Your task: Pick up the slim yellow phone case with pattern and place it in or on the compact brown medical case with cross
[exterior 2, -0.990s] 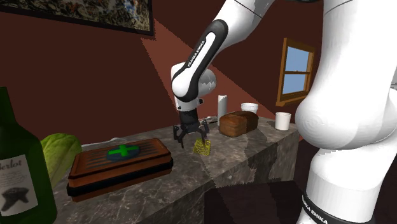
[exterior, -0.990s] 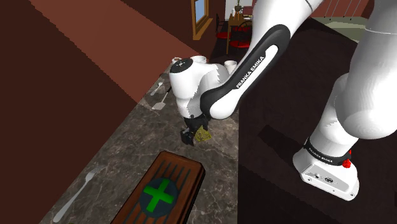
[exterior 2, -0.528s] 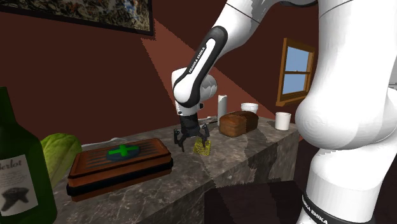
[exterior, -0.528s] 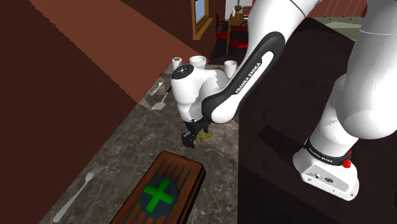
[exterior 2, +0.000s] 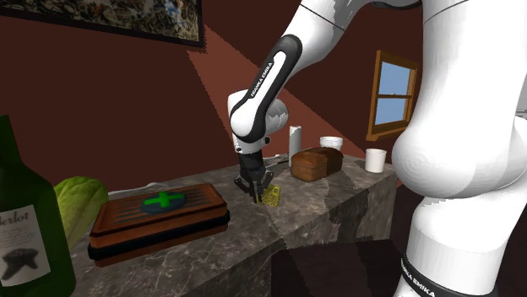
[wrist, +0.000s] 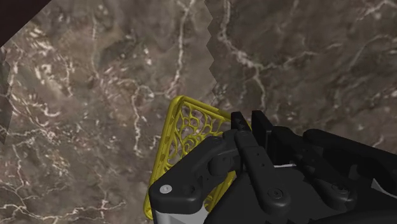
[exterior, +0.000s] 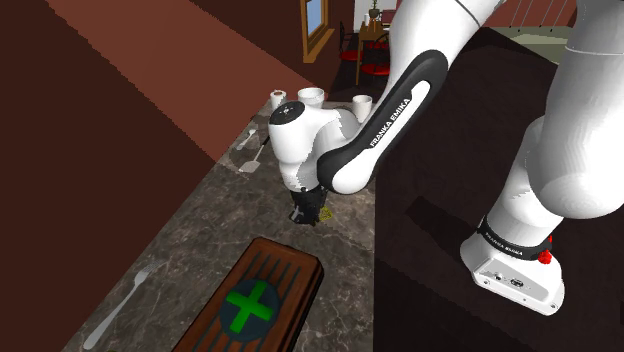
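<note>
The yellow phone case [wrist: 191,137], slim with a lacy cut-out pattern, stands tilted up on its edge on the dark marble counter [wrist: 95,95]. My black gripper [wrist: 247,122] stands over one edge of it, with the fingers drawn together on the rim. From the second exterior view the gripper [exterior 2: 253,191] points straight down and touches the counter, with the case [exterior 2: 273,196] showing just to its right. In the shoulder view the gripper [exterior: 308,217] hides most of the case [exterior: 326,212]. The brown medical case [exterior: 255,305] with a green cross lies shut, nearer the camera along the counter.
A fork [exterior: 120,305] lies beside the medical case, and more cutlery [exterior: 250,150] and white cups [exterior: 310,96] sit at the far end. A bread loaf [exterior 2: 317,162], a paper roll [exterior 2: 296,139], a green cabbage [exterior 2: 80,202] and a dark bottle [exterior 2: 25,236] stand around. The counter edge drops off beside the gripper.
The gripper came down over the case with its fingers spread wide, then closed them on the case's edge. The case has stayed tilted up on its edge on the counter.
</note>
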Available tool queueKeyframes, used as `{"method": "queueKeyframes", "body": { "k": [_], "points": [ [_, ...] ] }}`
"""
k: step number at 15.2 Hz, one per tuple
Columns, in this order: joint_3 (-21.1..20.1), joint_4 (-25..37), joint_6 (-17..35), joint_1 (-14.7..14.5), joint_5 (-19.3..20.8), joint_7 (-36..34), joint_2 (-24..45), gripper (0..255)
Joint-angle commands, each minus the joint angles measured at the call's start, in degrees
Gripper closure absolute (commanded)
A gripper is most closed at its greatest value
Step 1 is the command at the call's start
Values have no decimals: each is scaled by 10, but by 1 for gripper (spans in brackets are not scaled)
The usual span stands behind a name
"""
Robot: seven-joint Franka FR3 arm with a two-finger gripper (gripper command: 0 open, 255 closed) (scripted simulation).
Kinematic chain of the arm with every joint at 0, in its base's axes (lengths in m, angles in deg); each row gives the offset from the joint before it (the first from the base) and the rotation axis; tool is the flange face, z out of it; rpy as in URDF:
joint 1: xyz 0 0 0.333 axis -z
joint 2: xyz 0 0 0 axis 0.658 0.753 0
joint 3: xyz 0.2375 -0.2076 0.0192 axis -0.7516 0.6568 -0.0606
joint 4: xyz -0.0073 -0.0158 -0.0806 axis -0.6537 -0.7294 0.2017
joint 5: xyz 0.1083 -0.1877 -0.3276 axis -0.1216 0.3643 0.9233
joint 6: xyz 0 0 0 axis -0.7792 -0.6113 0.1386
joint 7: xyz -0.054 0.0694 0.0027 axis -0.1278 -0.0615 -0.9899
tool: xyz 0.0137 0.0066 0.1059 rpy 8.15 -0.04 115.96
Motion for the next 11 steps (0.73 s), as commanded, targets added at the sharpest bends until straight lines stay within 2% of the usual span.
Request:
{"method": "queueKeyframes", "body": {
  "k": [1,5,11],
  "points": [
    [0,0,0,0,0,0,0,255],
    [0,0,0,0,0,0,0,255],
    [-8,5,-42,4,-31,26,-41,255]
  ]
}}
